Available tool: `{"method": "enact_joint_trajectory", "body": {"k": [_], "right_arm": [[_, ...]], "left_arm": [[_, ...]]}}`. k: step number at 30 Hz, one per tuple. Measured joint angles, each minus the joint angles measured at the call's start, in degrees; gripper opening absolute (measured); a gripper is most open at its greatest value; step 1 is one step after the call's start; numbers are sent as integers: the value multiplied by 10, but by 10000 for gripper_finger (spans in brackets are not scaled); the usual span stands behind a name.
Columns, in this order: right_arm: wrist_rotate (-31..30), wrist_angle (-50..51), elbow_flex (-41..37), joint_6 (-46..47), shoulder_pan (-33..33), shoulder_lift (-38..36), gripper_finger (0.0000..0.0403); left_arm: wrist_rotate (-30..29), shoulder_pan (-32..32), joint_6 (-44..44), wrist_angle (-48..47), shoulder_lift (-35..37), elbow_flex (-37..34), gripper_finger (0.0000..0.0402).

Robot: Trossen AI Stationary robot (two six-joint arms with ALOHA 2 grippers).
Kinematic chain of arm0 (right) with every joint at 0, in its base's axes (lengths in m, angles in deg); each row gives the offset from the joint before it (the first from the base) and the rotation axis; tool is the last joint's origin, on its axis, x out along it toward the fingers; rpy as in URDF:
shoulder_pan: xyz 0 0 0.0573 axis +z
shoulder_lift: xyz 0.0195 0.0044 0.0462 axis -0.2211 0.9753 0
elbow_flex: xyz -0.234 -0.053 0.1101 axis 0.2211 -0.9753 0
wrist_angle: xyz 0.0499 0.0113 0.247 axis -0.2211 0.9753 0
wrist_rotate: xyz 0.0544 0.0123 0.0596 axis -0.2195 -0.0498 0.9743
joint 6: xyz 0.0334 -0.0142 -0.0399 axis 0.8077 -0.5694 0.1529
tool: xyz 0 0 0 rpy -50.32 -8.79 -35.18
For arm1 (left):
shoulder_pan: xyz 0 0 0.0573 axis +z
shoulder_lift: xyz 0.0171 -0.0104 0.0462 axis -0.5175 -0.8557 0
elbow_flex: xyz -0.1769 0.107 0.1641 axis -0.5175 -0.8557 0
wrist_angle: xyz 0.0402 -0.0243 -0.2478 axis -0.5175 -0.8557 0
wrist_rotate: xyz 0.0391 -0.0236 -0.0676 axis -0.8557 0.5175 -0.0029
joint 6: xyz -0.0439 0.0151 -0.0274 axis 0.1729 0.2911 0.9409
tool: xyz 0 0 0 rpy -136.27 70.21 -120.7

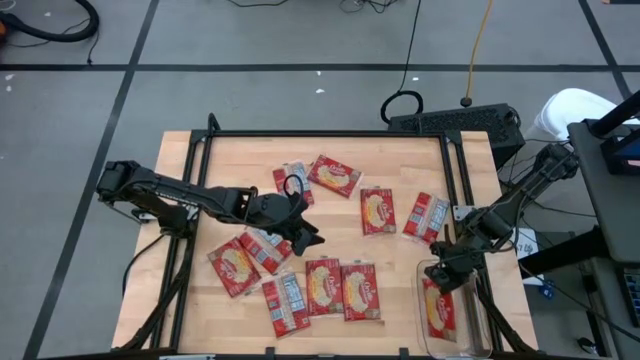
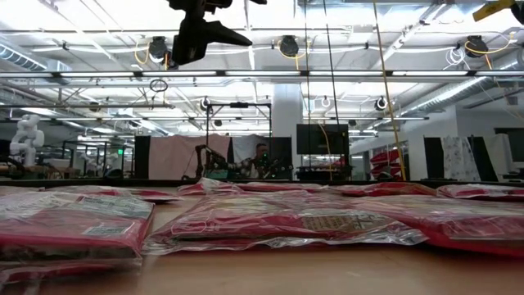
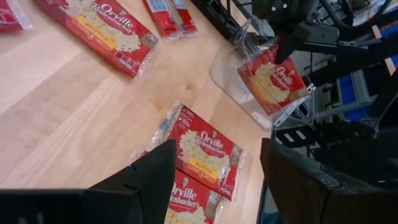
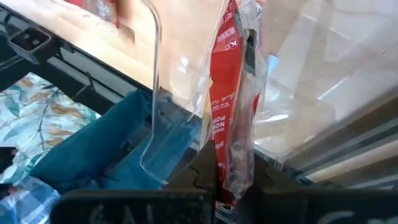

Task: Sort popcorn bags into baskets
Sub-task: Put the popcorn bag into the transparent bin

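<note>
The right gripper [image 1: 447,272] is pinching a bag [image 4: 233,99] over the clear bin [image 1: 470,340] — the drop-off step. Next it needs to let go. The left gripper [image 1: 303,237], fingers spread and empty, is hovering over the table's bags [image 1: 325,285].

The popcorn bags [image 3: 205,152] read "Orville Redenbacher's" and "BUTTER".
</note>
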Motion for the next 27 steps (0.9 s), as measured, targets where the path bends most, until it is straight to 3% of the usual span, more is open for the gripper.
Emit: {"method": "enact_joint_trajectory", "body": {"k": [4,20,27], "right_arm": [[-36,19,0,10,0,0,44],[-34,49,0,0,0,0,116],[9,22,0,-4,0,-3,120]], "left_arm": [[0,1,-7,0,0,0,234],[0,5,-25,-1,0,0,234],[-1,5,-29,-15,0,0,234]]}}
